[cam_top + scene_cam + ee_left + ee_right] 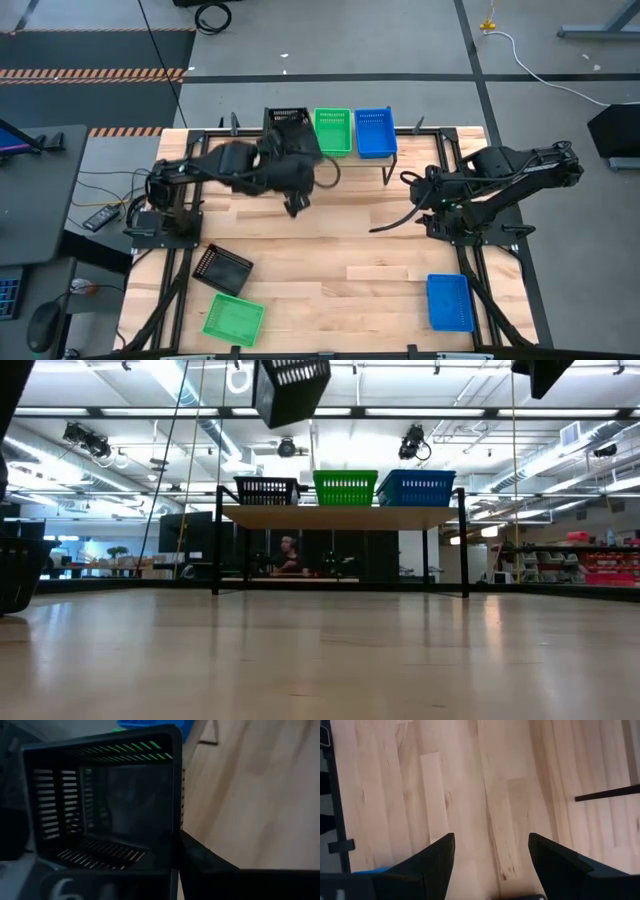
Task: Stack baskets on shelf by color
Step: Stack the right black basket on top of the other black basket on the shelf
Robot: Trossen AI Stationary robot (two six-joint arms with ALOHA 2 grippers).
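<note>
My left gripper (291,158) is at the shelf's left end, shut on a black basket (290,128). That basket shows tilted and high above the shelf in the low view (290,385). The shelf (340,516) carries a black basket (267,490), a green basket (345,487) and a blue basket (415,487), side by side on their bottoms. In the high view the held basket hides part of the shelf's black one. Three loose baskets lie on the table: black (222,268), green (234,318) and blue (449,302). My right gripper (490,860) is open above bare table, right of the shelf (410,182). My left gripper holds the black basket by a side wall near a corner (175,845). One finger (202,862) lies against the outside of that wall; the other is hidden by the basket. The basket is lifted clear, tilted, above the shelf's left end.
The shelf stands at the table's far edge on thin black legs (216,550). The loose baskets lie near the front corners, with open wood (340,240) between them. A black cable (390,222) trails from the right arm. A person (290,555) shows in the room behind the table.
</note>
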